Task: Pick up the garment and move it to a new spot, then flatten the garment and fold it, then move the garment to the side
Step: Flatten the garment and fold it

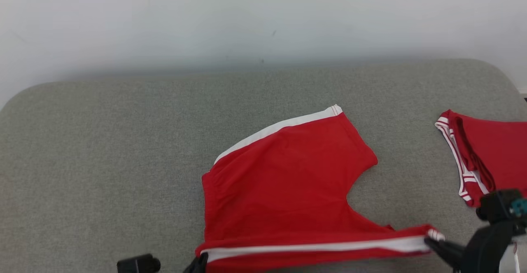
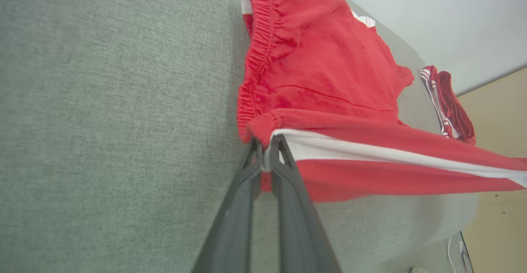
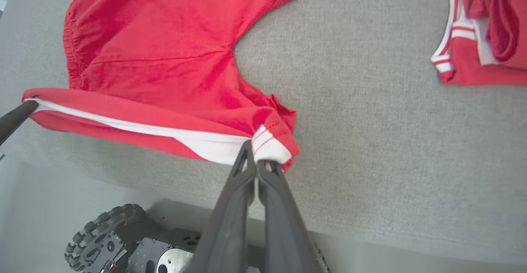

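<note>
A: Obs. 1, where is the garment?
B: The red shorts (image 1: 284, 182) lie around the middle of the grey padded table (image 1: 103, 141), toward its near edge. The elastic waistband (image 2: 257, 59) points left and the two leg openings point right. The far leg lies flat on the surface, with the far white stripe (image 1: 280, 127) along its outer edge.
A: And the near side?
B: The near white stripe (image 1: 321, 246) is drawn into a straight line running left to right along the table's near edge. In both wrist views that strip stands raised off the table with shade beneath it. The fabric behind it slopes down to the surface in soft creases.
A: Left gripper (image 2: 265, 149)?
B: Fingers nearly together, pinching the waistband corner at the left end of the near stripe. Fabric bunches just above the tips.
A: Right gripper (image 3: 255, 162)?
B: Fingers pressed together on the leg hem at the right end of the same stripe. The white cuff with red stitching folds over the tips.
A: Anything else?
B: A second red garment (image 1: 490, 153) with red-and-white trim lies at the right, well apart from the shorts and cut by the frame. A pale wall (image 1: 247, 17) stands beyond the far edge. The wheeled base (image 3: 103, 236) shows below the near edge in the right wrist view
</note>
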{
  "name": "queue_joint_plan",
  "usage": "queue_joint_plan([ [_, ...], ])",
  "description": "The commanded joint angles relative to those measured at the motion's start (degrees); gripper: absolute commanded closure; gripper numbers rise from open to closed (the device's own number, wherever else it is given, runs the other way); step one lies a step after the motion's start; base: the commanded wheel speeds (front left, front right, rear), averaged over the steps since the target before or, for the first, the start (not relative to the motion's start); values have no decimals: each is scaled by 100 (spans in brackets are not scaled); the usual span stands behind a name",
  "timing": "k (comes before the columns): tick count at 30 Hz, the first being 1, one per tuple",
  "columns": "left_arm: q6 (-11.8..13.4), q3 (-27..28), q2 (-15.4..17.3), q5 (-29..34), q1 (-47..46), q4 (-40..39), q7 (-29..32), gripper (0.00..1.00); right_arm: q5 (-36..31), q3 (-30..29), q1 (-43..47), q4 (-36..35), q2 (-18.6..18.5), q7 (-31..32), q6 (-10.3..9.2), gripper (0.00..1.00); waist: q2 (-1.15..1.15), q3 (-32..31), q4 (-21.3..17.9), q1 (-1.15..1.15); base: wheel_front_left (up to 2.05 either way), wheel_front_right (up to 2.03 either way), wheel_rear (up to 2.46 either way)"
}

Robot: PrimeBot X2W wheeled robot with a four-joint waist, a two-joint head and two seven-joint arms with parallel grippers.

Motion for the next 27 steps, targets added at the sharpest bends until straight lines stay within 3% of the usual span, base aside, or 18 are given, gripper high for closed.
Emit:
queue_joint_plan([
  [1, 133, 137, 48, 1, -177, 11, -21, 100, -140, -24, -274, 107, -200, -159, -30, 100, 0, 91, 25, 0, 0, 0, 0],
  [15, 240, 100, -392, 366, -1950, 443, -170, 100, -320, 1027, -3067, 2305, -700, -1721, -27, 100, 0, 845, 327, 0, 0, 0, 0],
  [27, 370, -73, -749, 761, -3226, 1203, -432, 100, -425, 2004, -4808, 3913, -1175, -2963, -27, 100, 0, 1681, 642, 0, 0, 0, 0],
])
